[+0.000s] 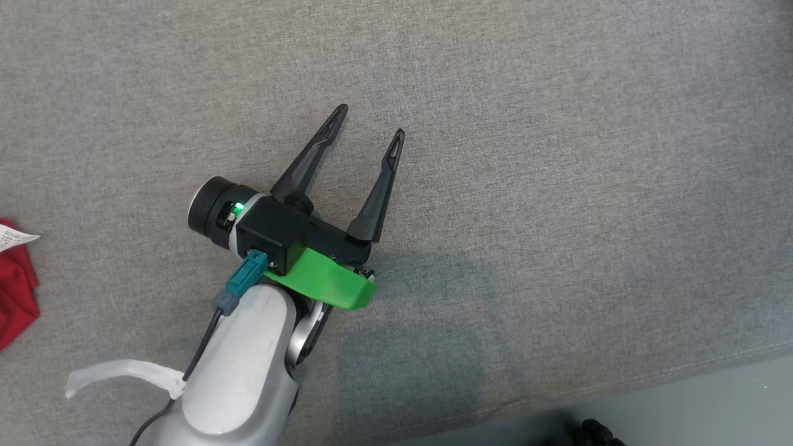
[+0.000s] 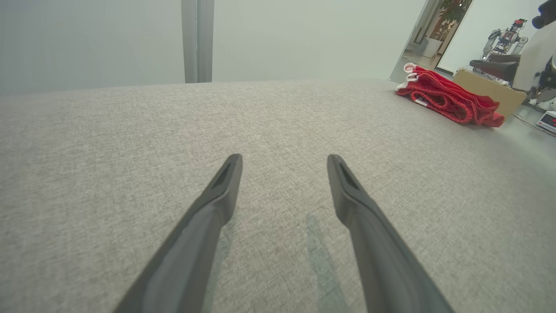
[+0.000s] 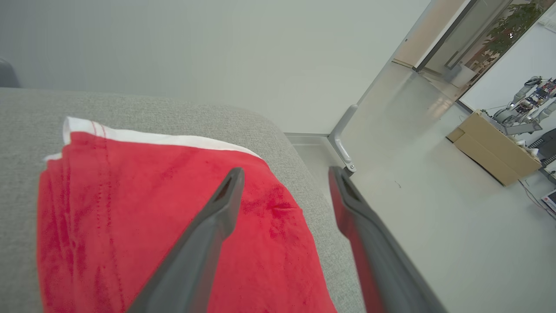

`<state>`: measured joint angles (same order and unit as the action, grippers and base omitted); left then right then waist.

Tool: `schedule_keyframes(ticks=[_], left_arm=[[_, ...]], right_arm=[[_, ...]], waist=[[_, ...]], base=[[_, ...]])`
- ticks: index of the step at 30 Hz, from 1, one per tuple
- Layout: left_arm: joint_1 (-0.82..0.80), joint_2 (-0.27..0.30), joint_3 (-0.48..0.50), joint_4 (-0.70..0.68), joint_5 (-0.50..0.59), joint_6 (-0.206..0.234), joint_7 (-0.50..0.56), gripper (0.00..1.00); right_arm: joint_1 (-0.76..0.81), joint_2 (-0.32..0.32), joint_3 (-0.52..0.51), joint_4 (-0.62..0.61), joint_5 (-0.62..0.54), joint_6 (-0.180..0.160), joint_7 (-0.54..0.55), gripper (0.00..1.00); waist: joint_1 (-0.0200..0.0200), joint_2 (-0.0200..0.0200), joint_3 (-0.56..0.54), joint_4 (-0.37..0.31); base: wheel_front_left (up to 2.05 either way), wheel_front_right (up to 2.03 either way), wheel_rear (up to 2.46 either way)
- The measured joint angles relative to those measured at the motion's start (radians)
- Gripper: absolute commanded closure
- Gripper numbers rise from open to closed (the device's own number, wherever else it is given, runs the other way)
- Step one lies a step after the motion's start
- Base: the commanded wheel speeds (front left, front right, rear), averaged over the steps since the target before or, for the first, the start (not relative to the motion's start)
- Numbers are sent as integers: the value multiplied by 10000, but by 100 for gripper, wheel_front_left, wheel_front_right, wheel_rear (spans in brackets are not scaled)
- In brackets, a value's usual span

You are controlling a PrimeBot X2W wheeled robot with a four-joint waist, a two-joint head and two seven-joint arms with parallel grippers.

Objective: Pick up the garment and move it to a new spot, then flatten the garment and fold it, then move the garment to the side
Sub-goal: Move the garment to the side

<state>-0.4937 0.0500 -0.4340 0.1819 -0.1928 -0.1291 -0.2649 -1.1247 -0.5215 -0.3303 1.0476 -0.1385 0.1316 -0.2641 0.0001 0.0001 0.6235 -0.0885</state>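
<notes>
Showing only a corner in the head view, the garment (image 1: pixel 15 291) is cut off at the frame's left edge, with a white tag (image 1: pixel 15 237) on top. The right wrist view shows another garment lying in folded layers at the rounded corner of the cushion (image 1: pixel 557 155), red cloth with a white hem (image 3: pixel 165 139). Right gripper (image 3: pixel 286 171): fingers spread above the folded garment, gripping nothing; whether a tip touches the cloth is unclear. Left gripper (image 1: pixel 370 121): tapered dark fingers parted and empty over bare cushion of grey woven fabric, well apart from both garments. Cardboard box (image 3: pixel 495 152) on the floor (image 3: pixel 434 226) beyond the cushion; contents hidden.
</notes>
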Motion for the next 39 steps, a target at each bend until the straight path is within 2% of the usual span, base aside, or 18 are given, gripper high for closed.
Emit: schedule_keyframes(ticks=[5, 8, 13, 16, 21, 25, 30, 39], left_arm=[[92, 13, 151, 222, -98, 2, 4, 0], [221, 0, 286, 353, -165, 2, 4, 0], [648, 0, 767, 614, -282, 2, 8, 0], [980, -4, 1122, 803, -290, 31, 8, 0], [1613, 0, 1716, 1244, -247, 142, 8, 0], [2132, 0, 2174, 1549, -155, 238, 8, 0], [2633, 0, 2755, 1856, 8, 337, 8, 0], [3289, 0, 3237, 2265, 278, 648, 8, 0]], right_arm=[[925, 844, -1080, -604, -903, 0, 0, 0], [1360, 1386, -1250, -1185, -1126, -2, 0, 0], [2452, 2824, -109, -2366, -865, 0, -2, 0], [3273, 3381, 815, -3033, -205, 0, 0, 0], [4687, 3848, 2314, -4056, 1012, 0, 0, 0], [5933, 3994, 3078, -4552, 1873, 0, 0, 0], [7005, 4197, 3536, -5062, 2334, 0, 0, 0], [8423, 4481, 3409, -5785, 2399, 0, 0, 0]], waist=[[0, 0, -509, 40], [0, 0, -883, 83], [0, 0, -1600, 163], [-1, -1, -2084, 205], [-2, -1, -2927, 300], [-2, 0, -3599, 419], [-2, 0, -4338, 597], [-2, -1, -5388, 892]], base=[[0, 0, 0], [0, 0, 0], [0, 0, 0], [0, 0, 0], [0, 0, 0], [0, 0, 0], [0, 0, 0], [0, 0, 0]])
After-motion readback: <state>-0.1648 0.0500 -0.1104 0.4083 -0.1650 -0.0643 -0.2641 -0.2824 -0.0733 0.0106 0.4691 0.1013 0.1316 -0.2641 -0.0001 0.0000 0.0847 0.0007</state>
